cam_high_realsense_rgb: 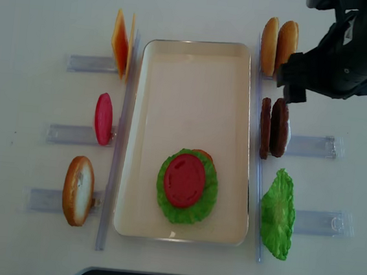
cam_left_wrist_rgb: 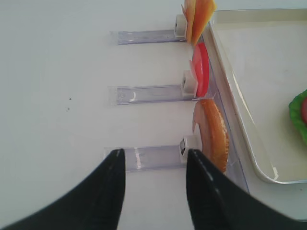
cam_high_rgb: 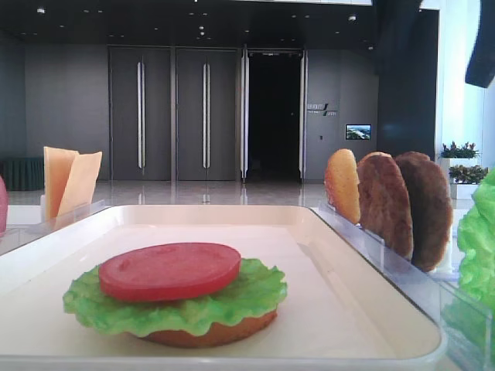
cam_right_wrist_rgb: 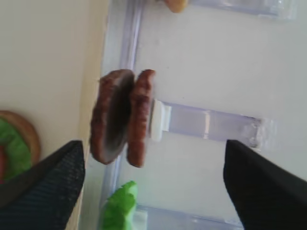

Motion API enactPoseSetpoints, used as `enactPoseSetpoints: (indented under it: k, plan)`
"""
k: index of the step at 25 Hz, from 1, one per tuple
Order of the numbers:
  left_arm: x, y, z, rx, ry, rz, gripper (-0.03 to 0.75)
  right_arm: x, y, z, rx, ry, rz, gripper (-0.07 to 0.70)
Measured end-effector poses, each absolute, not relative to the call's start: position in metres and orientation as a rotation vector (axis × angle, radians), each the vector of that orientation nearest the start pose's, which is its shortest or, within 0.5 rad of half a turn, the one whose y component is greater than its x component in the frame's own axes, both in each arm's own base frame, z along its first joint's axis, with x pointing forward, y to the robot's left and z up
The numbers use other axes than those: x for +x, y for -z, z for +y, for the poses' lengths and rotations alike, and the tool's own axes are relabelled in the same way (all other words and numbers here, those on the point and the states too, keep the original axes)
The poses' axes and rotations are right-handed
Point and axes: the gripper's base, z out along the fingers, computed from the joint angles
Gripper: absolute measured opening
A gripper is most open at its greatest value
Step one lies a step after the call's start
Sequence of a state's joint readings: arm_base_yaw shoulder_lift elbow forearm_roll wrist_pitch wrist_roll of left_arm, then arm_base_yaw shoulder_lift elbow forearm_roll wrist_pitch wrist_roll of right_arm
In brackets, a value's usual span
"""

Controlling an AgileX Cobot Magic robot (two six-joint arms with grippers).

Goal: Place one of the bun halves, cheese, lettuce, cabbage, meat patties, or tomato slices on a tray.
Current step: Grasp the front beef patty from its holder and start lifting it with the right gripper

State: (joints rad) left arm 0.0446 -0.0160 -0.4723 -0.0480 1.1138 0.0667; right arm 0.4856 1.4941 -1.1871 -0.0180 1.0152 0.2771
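1. Standing on edge in a clear rack (cam_high_realsense_rgb: 309, 145) right of the tray (cam_high_realsense_rgb: 198, 54), two meat patties (cam_high_realsense_rgb: 272, 127) look stiff, light and rough; gripping across one's flat faces seems best.
2. Right hand (cam_right_wrist_rgb: 153, 187) hovers above them, wide open, empty.
3. Left hand (cam_left_wrist_rgb: 153, 191) is parted, holding nothing, over the bench (cam_left_wrist_rgb: 57, 96).

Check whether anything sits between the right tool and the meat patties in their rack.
Nothing visible does. In the wrist view the right tool is open, and the two meat patties stand on edge in the gap ahead of it. Only bare table lies between. The lettuce sits off to the side.
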Motion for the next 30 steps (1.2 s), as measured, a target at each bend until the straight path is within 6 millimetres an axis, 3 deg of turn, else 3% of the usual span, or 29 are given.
enactPoseSetpoints:
  k: [5,12,30]
  plan:
    - [-0.006,-0.265,-0.004,0.027,-0.009,2.108,0.328,0.259,-0.283,0.168,-0.365,-0.176,2.823,0.582]
    - [-0.006,-0.265,-0.004,0.027,-0.009,2.108,0.328,0.254,-0.271,0.191,-0.395,-0.189,2.876,0.576]
    - [-0.006,-0.265,-0.004,0.027,-0.009,2.108,0.328,0.266,-0.261,0.206,-0.392,-0.179,2.947,0.566]
